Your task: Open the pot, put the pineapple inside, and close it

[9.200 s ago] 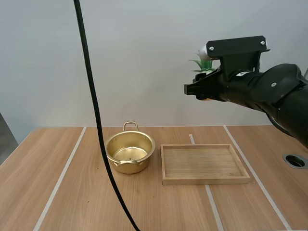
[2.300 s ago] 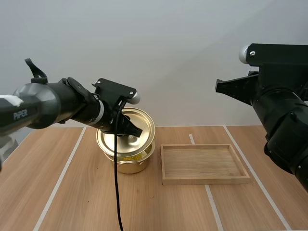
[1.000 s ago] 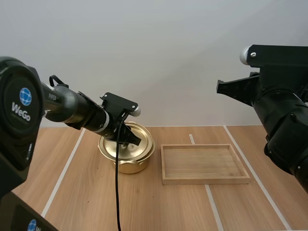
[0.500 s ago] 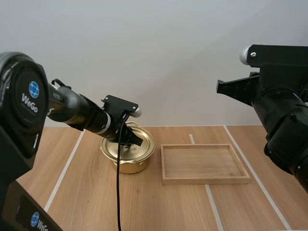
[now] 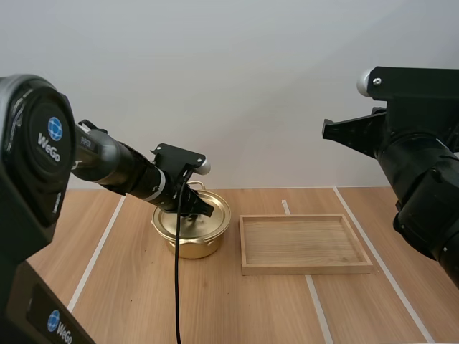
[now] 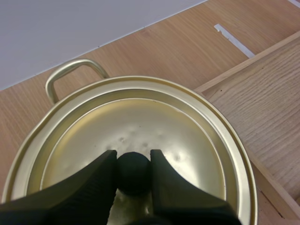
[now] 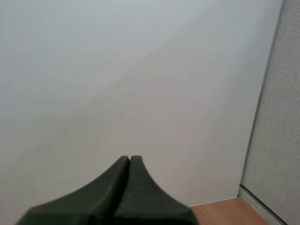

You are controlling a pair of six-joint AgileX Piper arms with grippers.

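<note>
Golden lid lies across the pot, its edge following the rim all the way round, so the closing step looks nearly finished; whether it is fully settled I cannot tell. At its middle the left gripper pinches the black knob, one finger on each side, a hold that suits setting the lid down level and centred. That arm reaches forward and down from the left, low over the table, wrist tilted toward the pot. With the opening covered, the pineapple is, I judge, shut inside. Beyond the wooden tray the right gripper hangs high, well apart from the pot, fingers pressed together on nothing, parked out of the way
</note>
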